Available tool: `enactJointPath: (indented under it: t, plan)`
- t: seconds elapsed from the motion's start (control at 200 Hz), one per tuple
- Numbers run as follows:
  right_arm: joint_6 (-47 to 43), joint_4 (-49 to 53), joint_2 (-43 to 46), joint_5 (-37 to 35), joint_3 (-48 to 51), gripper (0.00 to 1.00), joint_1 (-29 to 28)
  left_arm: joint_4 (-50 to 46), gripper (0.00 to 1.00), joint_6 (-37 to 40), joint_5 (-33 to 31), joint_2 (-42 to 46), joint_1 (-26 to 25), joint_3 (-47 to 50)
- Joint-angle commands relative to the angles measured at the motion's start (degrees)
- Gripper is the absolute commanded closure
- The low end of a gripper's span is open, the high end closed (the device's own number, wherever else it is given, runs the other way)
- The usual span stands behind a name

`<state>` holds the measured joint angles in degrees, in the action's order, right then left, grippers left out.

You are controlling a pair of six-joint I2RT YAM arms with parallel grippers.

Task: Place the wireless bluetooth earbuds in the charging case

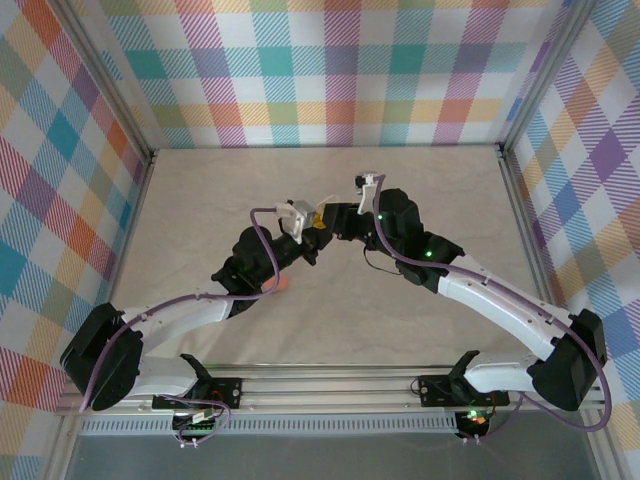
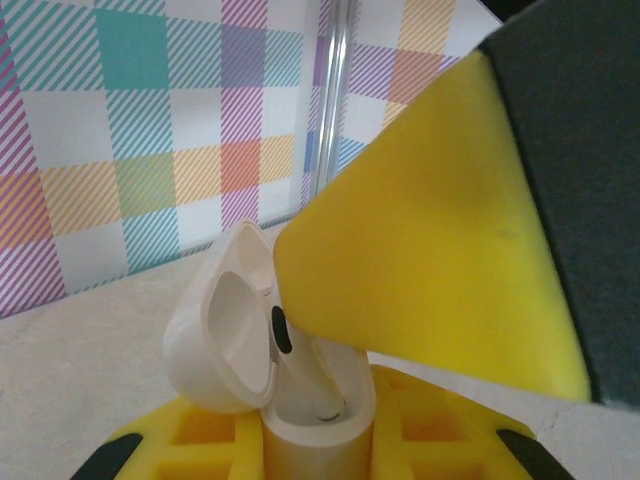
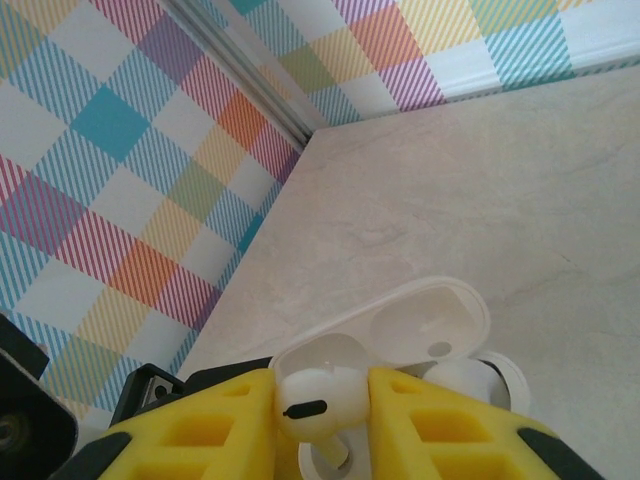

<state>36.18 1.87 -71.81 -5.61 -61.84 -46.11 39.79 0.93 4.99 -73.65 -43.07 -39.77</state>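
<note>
Tabletop (image 1: 430, 200) marbled beige, walls (image 1: 330, 60) pastel plaid; left gripper (image 2: 315, 445) clamps open white case (image 2: 225, 320), right gripper (image 3: 322, 420) pinches white earbud (image 3: 312, 393).

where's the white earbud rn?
Right wrist view: white earbud pinched in the right tool, at the mouth of the open white case that the left tool holds.

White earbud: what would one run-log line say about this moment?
phase: inserting | left gripper: shut on open white charging case | right gripper: shut on white earbud, stem tip in case well
</note>
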Motion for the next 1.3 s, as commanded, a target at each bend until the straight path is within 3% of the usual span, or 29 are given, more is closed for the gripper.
enactJointPath:
  t: [0.0, 0.29, 0.525, 0.965, 1.295]
  plan:
    - [4.0, 5.7, -0.1, -0.7, 1.6, 0.72, -0.4, 7.6, 1.0, 0.4, -1.3, 2.8, -0.5, -0.4]
    - [7.4, 5.9, -0.3, 0.0, 1.3, 0.75, -0.4, 7.4, 1.0, 0.5, -1.3, 3.5, -0.5, 0.0]
    - [7.6, 9.4, -1.4, -0.5, -0.2, 0.68, -0.4, 7.1, 1.0, 0.6, -1.2, 4.1, -0.5, 0.0]
    - [7.4, 10.3, -2.5, -0.1, -1.2, 0.71, -0.4, 6.4, 1.0, 0.5, -0.8, 3.9, -0.5, 0.1]
    - [7.0, 12.7, -2.2, -1.1, -2.0, 0.61, -0.4, 6.6, 1.0, 1.1, -0.5, 3.7, -0.5, -0.2]
